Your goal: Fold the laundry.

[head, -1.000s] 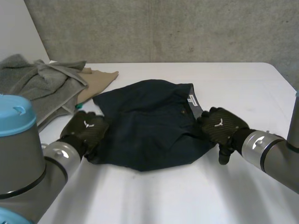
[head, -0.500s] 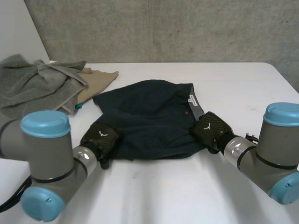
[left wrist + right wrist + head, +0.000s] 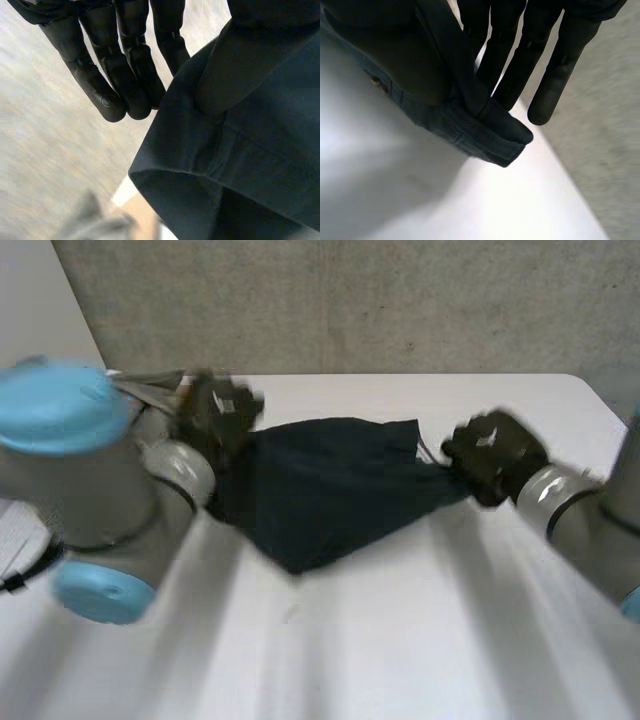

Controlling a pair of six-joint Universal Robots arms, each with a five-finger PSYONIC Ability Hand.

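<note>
Your left hand [image 3: 222, 415] pinches the left edge of the dark garment [image 3: 330, 485] between its straight fingers [image 3: 136, 80] and the thumb, raised near the far left corner of the table [image 3: 400, 640]. The garment hangs stretched between both hands over the middle of the table, and I cannot tell if its lowest fold touches the top. It looks soft, light and limp, so take it by the thicker hem and waistband, where it should slip less. Your right hand [image 3: 495, 455] pinches the waistband end the same way, near the right edge.
</note>
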